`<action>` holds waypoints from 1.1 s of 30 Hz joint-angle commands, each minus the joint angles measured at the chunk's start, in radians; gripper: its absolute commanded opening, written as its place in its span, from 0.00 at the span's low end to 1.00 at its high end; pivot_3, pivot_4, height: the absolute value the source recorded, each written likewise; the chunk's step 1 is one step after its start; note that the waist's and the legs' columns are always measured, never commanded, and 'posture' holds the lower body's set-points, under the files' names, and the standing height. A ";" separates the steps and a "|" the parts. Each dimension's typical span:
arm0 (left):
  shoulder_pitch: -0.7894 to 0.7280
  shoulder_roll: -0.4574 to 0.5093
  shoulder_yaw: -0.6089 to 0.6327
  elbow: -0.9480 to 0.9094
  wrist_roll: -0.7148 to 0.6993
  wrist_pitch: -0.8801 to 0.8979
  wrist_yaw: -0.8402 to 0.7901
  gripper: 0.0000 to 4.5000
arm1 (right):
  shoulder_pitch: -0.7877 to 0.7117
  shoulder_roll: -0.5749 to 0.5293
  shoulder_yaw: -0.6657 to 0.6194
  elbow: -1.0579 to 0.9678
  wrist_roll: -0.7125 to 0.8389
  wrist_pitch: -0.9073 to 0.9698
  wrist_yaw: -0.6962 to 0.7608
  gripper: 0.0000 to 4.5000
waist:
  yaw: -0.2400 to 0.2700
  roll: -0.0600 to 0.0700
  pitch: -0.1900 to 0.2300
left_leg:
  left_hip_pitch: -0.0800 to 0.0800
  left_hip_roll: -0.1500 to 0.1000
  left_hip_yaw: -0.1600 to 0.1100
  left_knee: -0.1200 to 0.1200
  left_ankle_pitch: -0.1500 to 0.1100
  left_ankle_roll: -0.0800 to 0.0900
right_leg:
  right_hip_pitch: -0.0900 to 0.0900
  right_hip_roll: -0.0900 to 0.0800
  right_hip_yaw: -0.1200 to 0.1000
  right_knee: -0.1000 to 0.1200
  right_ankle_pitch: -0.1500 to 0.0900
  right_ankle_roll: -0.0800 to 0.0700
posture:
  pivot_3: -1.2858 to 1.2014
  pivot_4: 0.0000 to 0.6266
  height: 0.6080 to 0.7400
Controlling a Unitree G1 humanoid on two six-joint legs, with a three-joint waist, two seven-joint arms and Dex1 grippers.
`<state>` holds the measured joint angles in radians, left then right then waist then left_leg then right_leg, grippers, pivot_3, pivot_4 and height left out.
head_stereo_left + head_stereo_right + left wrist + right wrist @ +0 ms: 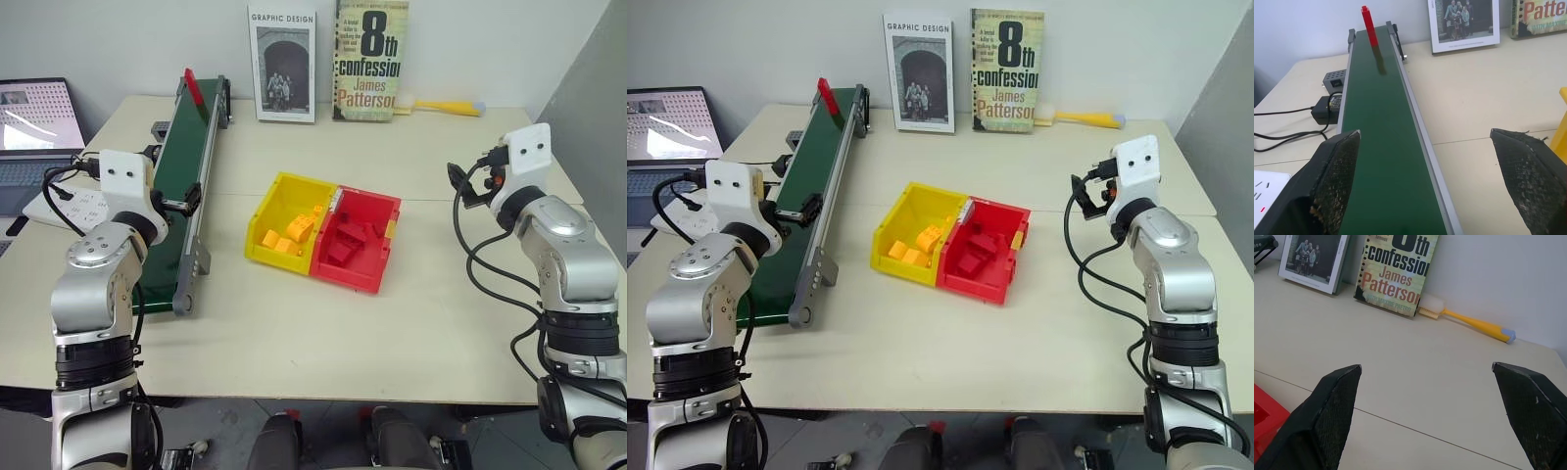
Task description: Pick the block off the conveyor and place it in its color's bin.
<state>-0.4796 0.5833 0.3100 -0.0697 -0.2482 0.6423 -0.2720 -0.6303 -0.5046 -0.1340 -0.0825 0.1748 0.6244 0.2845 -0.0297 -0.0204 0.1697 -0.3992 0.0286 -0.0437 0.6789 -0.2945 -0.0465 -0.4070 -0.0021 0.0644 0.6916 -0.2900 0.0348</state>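
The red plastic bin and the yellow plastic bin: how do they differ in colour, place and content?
The red plastic bin sits farther from the green conveyor belt than the yellow plastic bin. The red bin holds dark red pieces; the yellow bin holds yellow-orange blocks. Both are open-top, rectangular, alike in size and joined side by side.

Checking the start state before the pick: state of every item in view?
block: upright at the conveyor's far end, not held
conveyor: carries just the block
red bin: open-top, dark red pieces inside
yellow bin: open-top, orange blocks inside
left gripper: open, empty, over the belt
right gripper: open, empty, over the table
laptop: open, screen lit
two books: upright against the wall
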 commanded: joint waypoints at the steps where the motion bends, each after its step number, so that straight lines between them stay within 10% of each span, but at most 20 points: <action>1: -0.010 0.012 0.028 -0.034 0.000 -0.017 0.011 0.98 | -0.012 -0.006 -0.013 -0.030 -0.005 -0.012 -0.001 1.00 | 0.000 0.000 0.000 | 0.000 0.000 0.000 0.000 0.000 0.000 | 0.000 0.000 0.000 0.000 0.000 0.000 | 0.52 0.24 1.00; 18: -0.030 -0.100 0.123 -0.001 -0.031 -0.062 0.156 0.98 | -0.107 -0.062 0.048 -0.190 0.354 0.138 0.451 1.00 | 0.001 0.000 0.000 | 0.000 0.000 -0.002 0.000 0.000 0.000 | 0.000 0.000 -0.002 0.000 0.000 0.000 | 0.52 0.24 1.00; 33: -0.044 -0.100 0.100 0.040 -0.016 -0.095 0.168 0.98 | -0.116 -0.091 0.065 -0.240 0.421 0.188 0.480 1.00 | 0.002 0.000 0.000 | 0.000 0.000 -0.004 0.000 0.000 0.000 | 0.001 -0.001 -0.003 -0.001 0.000 0.000 | 0.52 0.24 1.00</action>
<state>-0.4950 0.4750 0.4060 -0.0265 -0.2696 0.5759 -0.1158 -0.7303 -0.5821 -0.0541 -0.2806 0.5745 0.8165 0.7644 -0.0279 -0.0206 0.1696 -0.3994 0.0286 -0.0476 0.6791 -0.2946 -0.0463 -0.4055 -0.0026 0.0614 0.6904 -0.2900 0.0348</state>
